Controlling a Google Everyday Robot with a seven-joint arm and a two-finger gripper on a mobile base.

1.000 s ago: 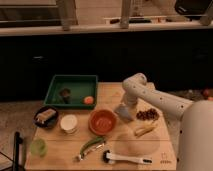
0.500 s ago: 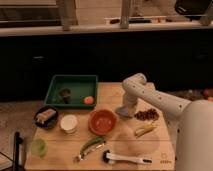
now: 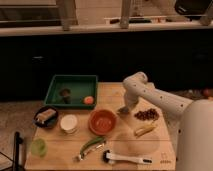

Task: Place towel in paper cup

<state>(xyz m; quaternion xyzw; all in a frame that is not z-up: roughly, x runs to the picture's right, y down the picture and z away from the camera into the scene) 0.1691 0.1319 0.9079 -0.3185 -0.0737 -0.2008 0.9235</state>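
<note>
The towel (image 3: pixel 122 110), a small pale grey-blue cloth, lies on the wooden table right of the orange bowl (image 3: pixel 102 121). My gripper (image 3: pixel 126 105) points down right at the towel, at its upper edge, with the white arm bending back to the right. The paper cup (image 3: pixel 68 123), short and white with a round rim, stands left of the orange bowl, well apart from the gripper.
A green tray (image 3: pixel 55 91) is at the back left, with a small orange fruit (image 3: pixel 89 100) inside it. A black bowl (image 3: pixel 46 116) and a light green cup (image 3: pixel 38 147) are at the left. Dark red grapes (image 3: pixel 146 114), a banana (image 3: pixel 145 130), a green vegetable (image 3: pixel 91 145) and a white brush (image 3: pixel 127 158) lie nearer the front.
</note>
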